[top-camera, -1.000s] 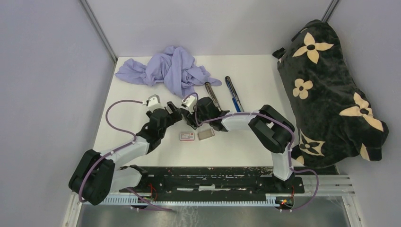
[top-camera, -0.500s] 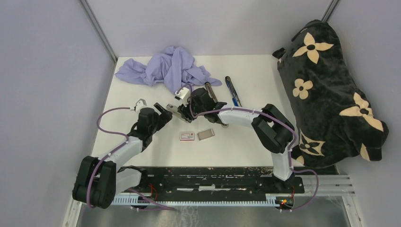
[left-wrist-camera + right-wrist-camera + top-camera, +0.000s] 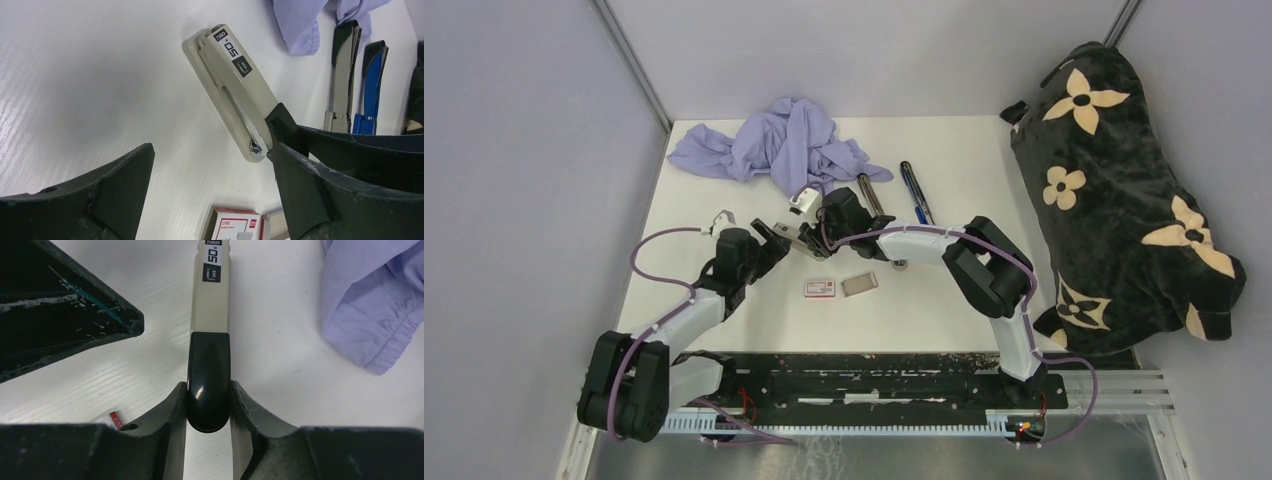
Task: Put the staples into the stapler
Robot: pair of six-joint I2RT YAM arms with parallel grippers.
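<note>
My right gripper [image 3: 208, 391] is closed down on the black end of the beige stapler [image 3: 212, 300], one finger pressed against each side of it. The stapler lies flat on the white bench [image 3: 984, 160], with its labelled end pointing away from my right wrist. My left gripper [image 3: 212, 145] stands wide apart and holds nothing. It hovers just to the left of the stapler, without touching it.

The staples [image 3: 860, 284] sit in their small grey tray on the bench, nearer to me than the stapler. They are just to the right of the red-and-white box [image 3: 819, 288], and neither gripper touches them.

I judge the task barely begun. The stapler is gripped, but as far as I can see it is shut, and no strip has been lifted. I have yet to open the stapler, take a strip from the tray, slide it in and close the stapler.
</note>
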